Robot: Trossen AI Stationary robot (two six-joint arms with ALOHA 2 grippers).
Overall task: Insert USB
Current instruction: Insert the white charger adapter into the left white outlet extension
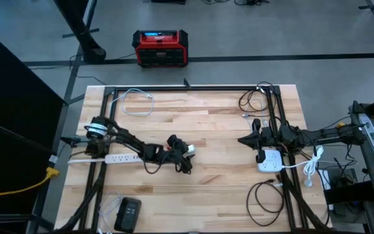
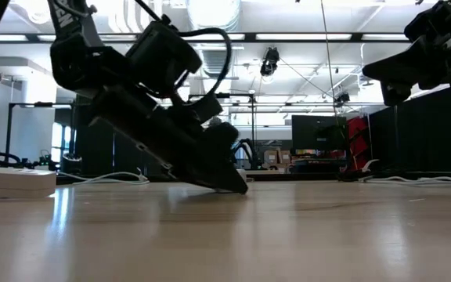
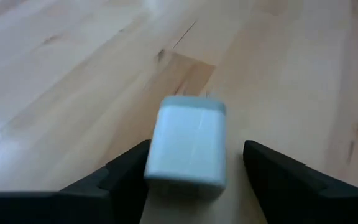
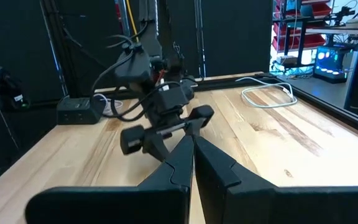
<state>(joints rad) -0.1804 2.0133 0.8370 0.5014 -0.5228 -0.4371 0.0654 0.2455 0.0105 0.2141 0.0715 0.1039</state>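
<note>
Down at the tabletop, the left gripper (image 3: 188, 180) has its jaws spread either side of a white USB charger block (image 3: 188, 149) lying on the wooden table (image 1: 213, 123), not yet clamped. Farther over, the right gripper (image 1: 242, 139) waits with jaws together above the table's right side, near a white power strip (image 1: 269, 160). Judging by this, the grasp is just starting, and every insertion step remains.
</note>
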